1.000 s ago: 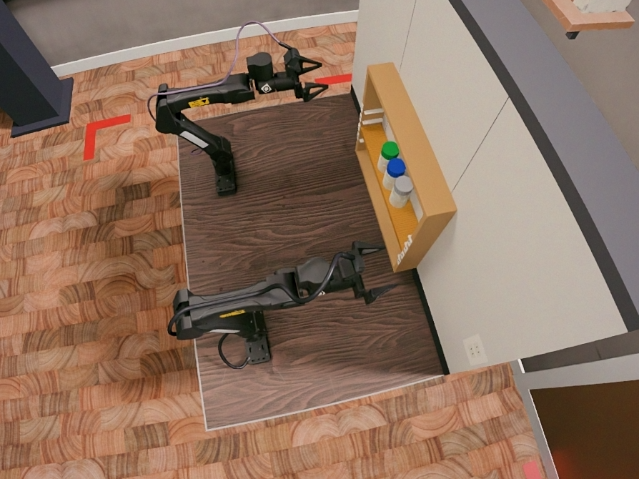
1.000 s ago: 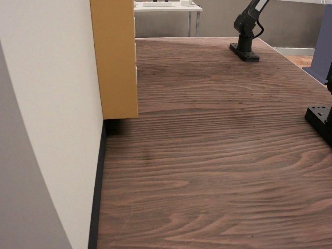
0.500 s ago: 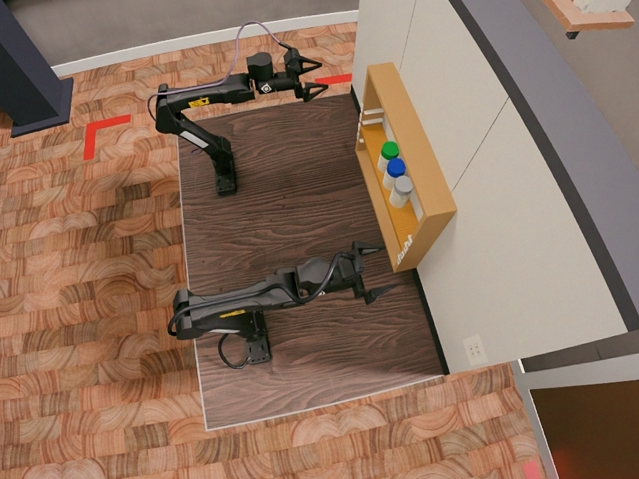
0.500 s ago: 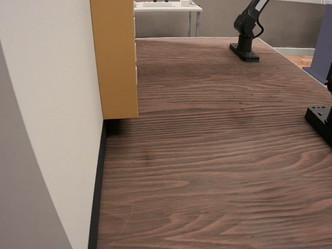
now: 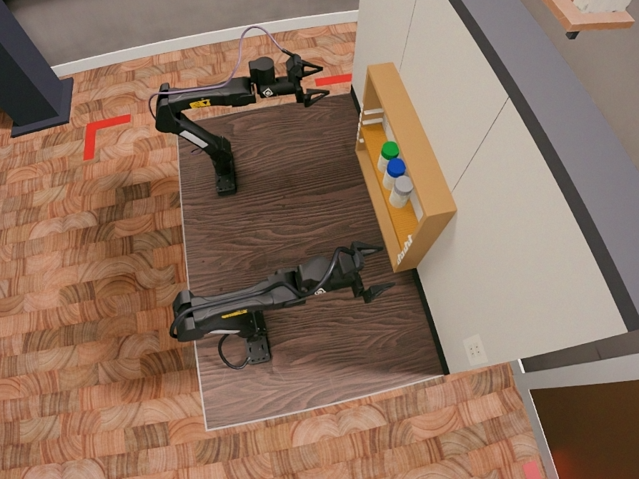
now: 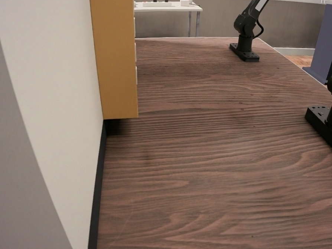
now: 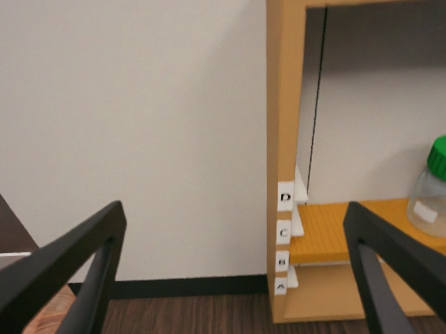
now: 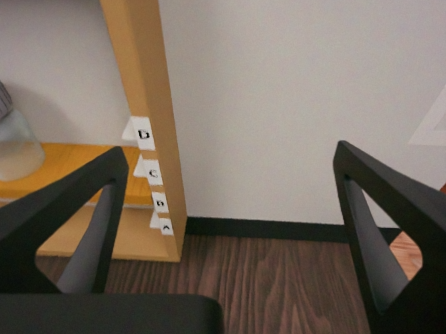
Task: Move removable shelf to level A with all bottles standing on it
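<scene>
The wall rack (image 5: 413,137) (image 6: 116,65) (image 7: 289,101) (image 8: 150,76) holds the orange removable shelf (image 5: 403,221) (image 7: 325,226) (image 8: 70,153) at label B, above label A (image 7: 280,286) (image 8: 166,227). A green-capped bottle (image 5: 388,158) (image 7: 440,158), a blue-capped bottle (image 5: 394,172) and a grey-capped bottle (image 5: 401,193) (image 8: 17,148) stand on it near its middle. The left gripper (image 5: 325,80) (image 7: 235,205) is open and empty, off the rack's green-bottle end. The right gripper (image 5: 387,267) (image 8: 230,146) is open and empty, near the rack's grey-bottle end.
The rack hangs on a pale wall (image 5: 479,223) (image 6: 55,80) at the back edge of the dark wooden table (image 5: 298,180) (image 6: 207,162). White stepped supports stick inward at both rack ends. The rack's bottom board (image 7: 325,296) lies below the shelf.
</scene>
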`<move>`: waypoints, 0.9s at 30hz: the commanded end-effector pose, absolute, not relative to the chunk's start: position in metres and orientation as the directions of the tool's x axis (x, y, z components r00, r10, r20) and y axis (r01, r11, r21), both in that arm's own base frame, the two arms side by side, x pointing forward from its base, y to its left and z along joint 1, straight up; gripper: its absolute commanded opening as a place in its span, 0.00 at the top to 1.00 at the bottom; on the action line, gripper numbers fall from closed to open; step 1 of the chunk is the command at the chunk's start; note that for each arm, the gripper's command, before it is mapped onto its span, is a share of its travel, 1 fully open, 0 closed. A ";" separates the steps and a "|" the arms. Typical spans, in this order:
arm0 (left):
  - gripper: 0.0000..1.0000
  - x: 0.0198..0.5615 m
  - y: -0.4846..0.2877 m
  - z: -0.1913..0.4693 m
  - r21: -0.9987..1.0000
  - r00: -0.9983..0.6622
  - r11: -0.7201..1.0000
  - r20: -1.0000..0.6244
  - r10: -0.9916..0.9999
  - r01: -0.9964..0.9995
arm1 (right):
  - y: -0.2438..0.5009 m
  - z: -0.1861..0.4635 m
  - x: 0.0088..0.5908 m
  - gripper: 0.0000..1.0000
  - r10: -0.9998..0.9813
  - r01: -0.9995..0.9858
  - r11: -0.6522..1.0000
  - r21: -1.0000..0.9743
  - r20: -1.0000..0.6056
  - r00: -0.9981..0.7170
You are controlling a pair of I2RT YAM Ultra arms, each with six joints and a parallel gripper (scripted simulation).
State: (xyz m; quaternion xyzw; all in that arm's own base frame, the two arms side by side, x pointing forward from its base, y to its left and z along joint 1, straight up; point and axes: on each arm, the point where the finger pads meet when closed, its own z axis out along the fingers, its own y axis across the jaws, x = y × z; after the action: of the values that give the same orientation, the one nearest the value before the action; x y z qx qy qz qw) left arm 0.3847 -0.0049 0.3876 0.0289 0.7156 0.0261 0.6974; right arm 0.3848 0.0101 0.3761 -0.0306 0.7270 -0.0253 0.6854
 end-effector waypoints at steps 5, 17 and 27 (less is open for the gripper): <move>0.00 0.377 -0.010 0.383 0.155 -0.010 0.988 -0.988 0.155 -0.001 | 0.015 0.383 0.375 0.00 -0.155 0.000 0.988 -0.155 -0.988 -0.016; 0.00 0.373 -0.018 0.368 0.274 -0.010 0.962 -0.962 0.274 -0.001 | 0.026 0.369 0.370 0.00 -0.274 0.000 0.962 -0.274 -0.962 -0.016; 0.00 0.370 -0.023 0.358 0.354 -0.011 0.935 -0.935 0.354 -0.001 | 0.033 0.359 0.366 0.00 -0.354 0.000 0.935 -0.354 -0.935 -0.016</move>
State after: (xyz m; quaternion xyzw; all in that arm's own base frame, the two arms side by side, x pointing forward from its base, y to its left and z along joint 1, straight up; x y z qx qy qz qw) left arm 0.3754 -0.0211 0.3596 0.1117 0.7067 0.1088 0.6901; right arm 0.3721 0.0313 0.3526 -0.1152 0.7156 -0.1083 0.6804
